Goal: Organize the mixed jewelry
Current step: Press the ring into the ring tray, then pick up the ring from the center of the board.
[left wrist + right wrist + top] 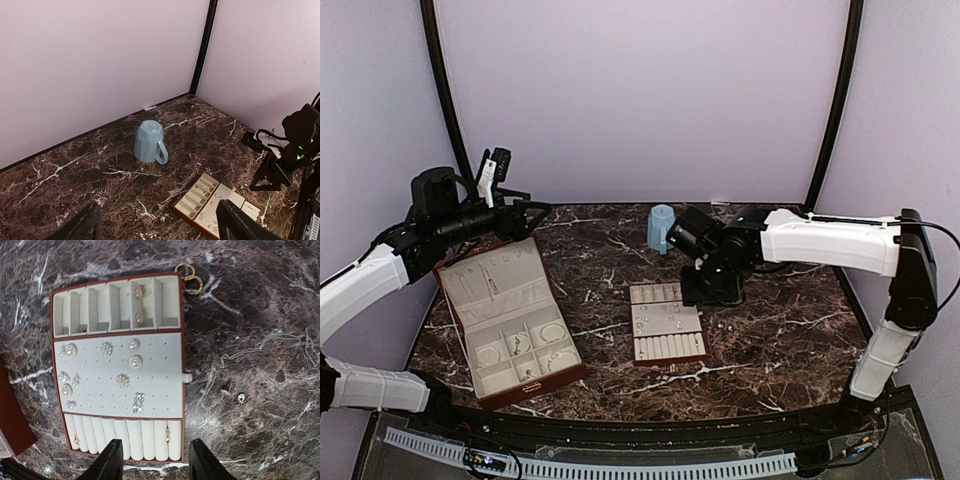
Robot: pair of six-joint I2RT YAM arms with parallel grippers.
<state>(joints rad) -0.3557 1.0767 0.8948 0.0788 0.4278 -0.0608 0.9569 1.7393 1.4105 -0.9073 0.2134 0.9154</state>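
Jewelry [135,361] is tiny stuff: round pearl-like studs, sparkly clusters, a few gold-toned bits. Most of it sits on the cream slotted tray [160,355], which I use as my landmark. Studs are pinned across the tray's perforated middle panel. Two small earrings [138,291] sit in one upright slot at one end. A ring [168,435] is tucked between the rolls at the other end. Linked gold hoops [190,279] lie on the marble table [260,315] at the tray's slotted-end corner; touching or just beside it, I can't tell. A loose stud [241,397] lies on the table near the tray's long side, apart from it.

Right arm reaches in from the tray's side away from the box, wrist bent down. The right gripper [157,462] hangs above the tray with its fingers spread and nothing between them. Left arm is raised, well apart from the tray, past the box. The left gripper [160,227] points roughly level toward the blue mug [149,141], fingers wide apart, empty.

Reddish-brown box [510,320] lies open near the tray, not touching it. Its cream compartments hold a few thin hoops [552,332]; details are too small to tell. The mug stands rim down behind the tray's slotted end.
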